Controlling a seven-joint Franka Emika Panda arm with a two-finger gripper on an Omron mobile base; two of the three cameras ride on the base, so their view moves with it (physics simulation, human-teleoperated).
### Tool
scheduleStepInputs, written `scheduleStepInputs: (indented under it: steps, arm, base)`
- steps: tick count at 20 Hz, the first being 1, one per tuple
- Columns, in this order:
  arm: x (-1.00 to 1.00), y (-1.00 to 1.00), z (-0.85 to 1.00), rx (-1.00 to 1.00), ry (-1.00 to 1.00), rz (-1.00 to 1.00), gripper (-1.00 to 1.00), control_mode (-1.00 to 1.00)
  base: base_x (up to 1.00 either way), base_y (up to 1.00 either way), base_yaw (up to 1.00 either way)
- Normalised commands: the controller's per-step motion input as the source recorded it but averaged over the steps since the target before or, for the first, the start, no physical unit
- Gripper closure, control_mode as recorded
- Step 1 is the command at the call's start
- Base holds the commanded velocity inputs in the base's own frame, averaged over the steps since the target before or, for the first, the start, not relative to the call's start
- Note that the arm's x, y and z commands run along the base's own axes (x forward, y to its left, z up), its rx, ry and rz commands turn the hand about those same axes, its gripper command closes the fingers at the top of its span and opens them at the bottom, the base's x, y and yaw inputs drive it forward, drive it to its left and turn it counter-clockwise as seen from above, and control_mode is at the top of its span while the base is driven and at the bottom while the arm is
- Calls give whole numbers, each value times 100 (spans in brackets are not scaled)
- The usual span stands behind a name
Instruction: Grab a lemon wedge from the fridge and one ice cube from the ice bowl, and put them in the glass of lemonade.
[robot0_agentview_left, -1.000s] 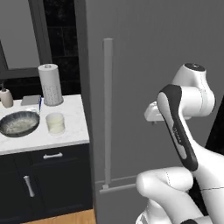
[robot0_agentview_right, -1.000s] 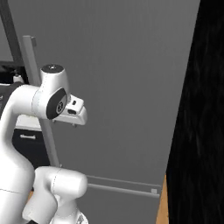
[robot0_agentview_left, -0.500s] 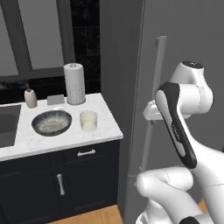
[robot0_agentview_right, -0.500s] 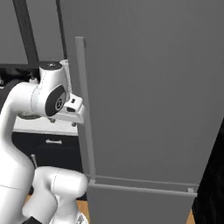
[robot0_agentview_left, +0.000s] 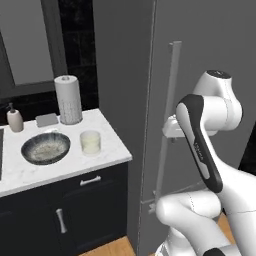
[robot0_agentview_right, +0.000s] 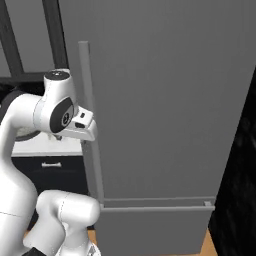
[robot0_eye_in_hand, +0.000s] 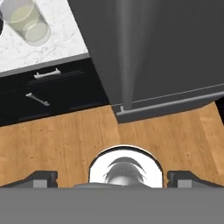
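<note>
Fingers (robot0_eye_in_hand: 112, 178) spread wide, holding nothing, pointing down at wood floor (robot0_eye_in_hand: 65, 140). Fridge (robot0_agentview_right: 165, 100) closed, just ahead of fingers; long vertical bar handle (robot0_agentview_left: 167, 115) close beside hand. Glass of lemonade (robot0_agentview_left: 90, 142) upright on white marble table (robot0_agentview_left: 60, 167), well off to fingers' left, near table's fridge-side edge. Ice bowl (robot0_agentview_left: 46, 148) just beside glass, farther from fingers. Paper-towel roll (robot0_agentview_left: 68, 99) and soap bottle (robot0_agentview_left: 14, 119) at table's back. Lemon wedge not visible.
</note>
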Motion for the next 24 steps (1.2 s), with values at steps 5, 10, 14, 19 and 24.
scheduleStepInputs:
  steps: [5, 10, 14, 19, 24]
  arm:
    - [0, 0, 0, 0, 0, 0, -100, 100]
    - [0, 0, 0, 0, 0, 0, -100, 100]
    - [0, 0, 0, 0, 0, 0, -100, 100]
    - [0, 0, 0, 0, 0, 0, -100, 100]
    - [0, 0, 0, 0, 0, 0, -100, 100]
  base:
    - [0, 0, -26]
    - [0, 7, -26]
    - [0, 16, -25]
    - [-3, 30, -13]
    - [0, 47, -3]
